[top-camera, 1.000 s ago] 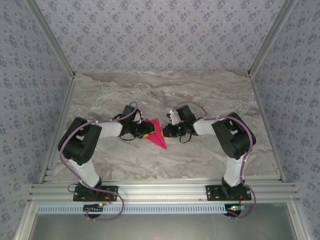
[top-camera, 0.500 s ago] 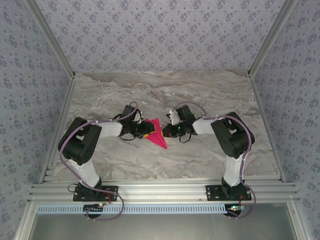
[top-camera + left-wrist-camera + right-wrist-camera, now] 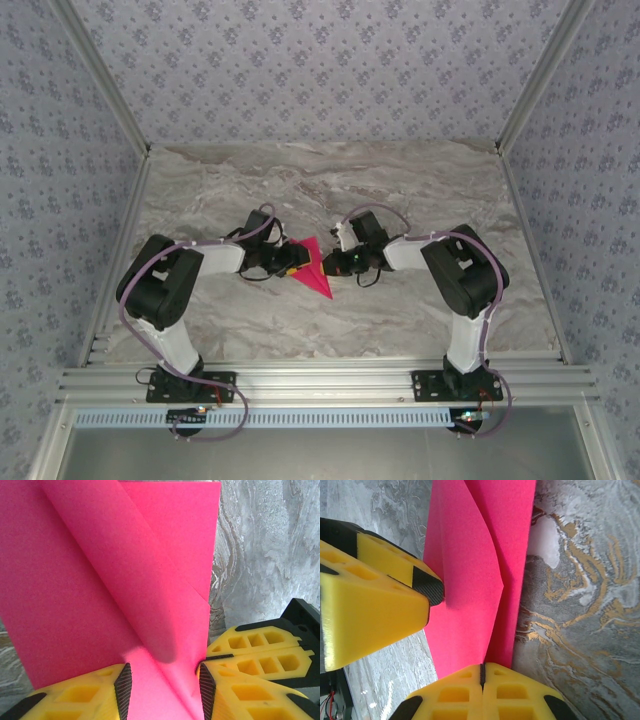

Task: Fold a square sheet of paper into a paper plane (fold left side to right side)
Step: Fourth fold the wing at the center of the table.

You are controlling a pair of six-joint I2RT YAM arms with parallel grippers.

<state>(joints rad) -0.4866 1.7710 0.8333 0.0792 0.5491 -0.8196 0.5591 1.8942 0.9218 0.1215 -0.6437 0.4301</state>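
Where the two arms met at the centre of the overhead frame, the pink paper lay on the marbled table as a creased, pointed shape, its sharpest tip aimed toward the lower right. In the left wrist view you could see it filling the upper left and centre, with one flap folded over and bulging along a diagonal ridge (not pressed flat). Your left gripper stood at the bottom edge of that view with its jaws partly apart, the paper running through the gap between the two dark pads. Whether those pads squeezed it or merely straddled it, I cannot tell. Your right gripper had its yellow fingers pressed fully together. Their tips touched the paper's edge at the bottom centre of the right wrist view, right where a crease ended, and whether a layer was caught in that seam was not clear. Overhead, the two grippers faced each other across the paper.
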